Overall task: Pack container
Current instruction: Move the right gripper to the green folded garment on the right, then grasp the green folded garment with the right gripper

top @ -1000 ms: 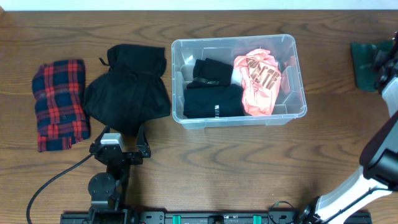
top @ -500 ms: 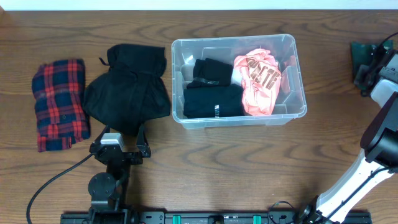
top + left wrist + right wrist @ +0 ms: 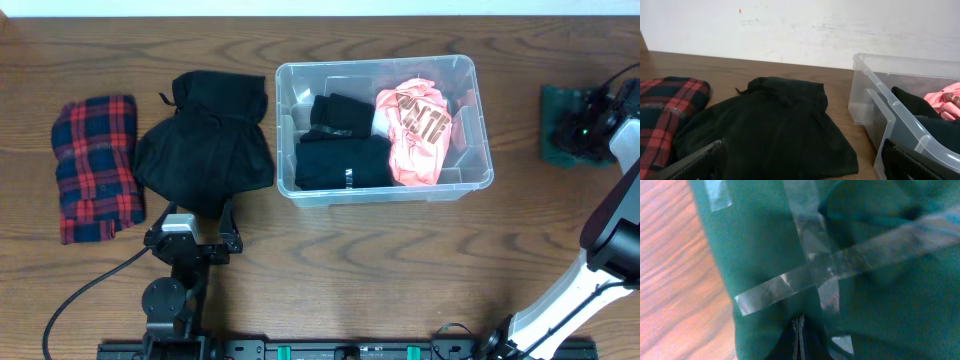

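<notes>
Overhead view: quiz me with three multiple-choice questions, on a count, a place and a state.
1. How many pink items lie in the container? A none; B three; C one.
2. Where is the plaid cloth? A in the container; B left of the black garment; C right of the container.
3. The left fingers are: A open; B shut on the plaid cloth; C shut on the rim.
Answers: 1 C, only one pink item shows inside. 2 B, it lies farthest left, beside that garment. 3 A, they stand wide apart, gripping nothing.
</notes>
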Available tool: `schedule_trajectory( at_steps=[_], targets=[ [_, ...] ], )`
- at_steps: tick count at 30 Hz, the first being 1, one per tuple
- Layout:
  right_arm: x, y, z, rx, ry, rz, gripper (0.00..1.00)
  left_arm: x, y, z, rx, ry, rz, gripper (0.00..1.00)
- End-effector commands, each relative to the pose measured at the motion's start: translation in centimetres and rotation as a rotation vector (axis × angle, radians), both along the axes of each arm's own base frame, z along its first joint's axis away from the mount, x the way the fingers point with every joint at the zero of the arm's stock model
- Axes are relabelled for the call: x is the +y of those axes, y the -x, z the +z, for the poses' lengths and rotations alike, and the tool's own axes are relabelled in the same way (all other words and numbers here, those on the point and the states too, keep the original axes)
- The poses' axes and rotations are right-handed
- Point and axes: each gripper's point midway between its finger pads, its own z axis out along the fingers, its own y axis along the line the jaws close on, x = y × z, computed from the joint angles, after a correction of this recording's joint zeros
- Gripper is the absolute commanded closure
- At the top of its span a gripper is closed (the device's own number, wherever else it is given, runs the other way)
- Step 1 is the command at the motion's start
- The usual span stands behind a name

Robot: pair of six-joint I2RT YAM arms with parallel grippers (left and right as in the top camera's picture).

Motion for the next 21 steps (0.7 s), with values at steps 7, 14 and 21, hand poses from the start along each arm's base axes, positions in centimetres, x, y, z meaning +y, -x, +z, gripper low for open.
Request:
schedule_trajectory(
  at_steps=[7,14,21],
  targets=[
    [11.9,3.0,-2.7,0.117,-0.528,0.071,0.99,-0.2,0.1,-1.5,0.046,-0.002,-0.011,0.02],
    [13.1,0.3,4.1,-0.031,-0.444,0.158,0.99,-0.2,0.1,-1.5,0.046,-0.002,-0.011,0.02],
    [11.5,-0.7,14.8,-0.254,-0.248,0.159,0.85,-0.2,0.1,-1.5,0.046,-0.002,-0.011,0.02]
  ],
)
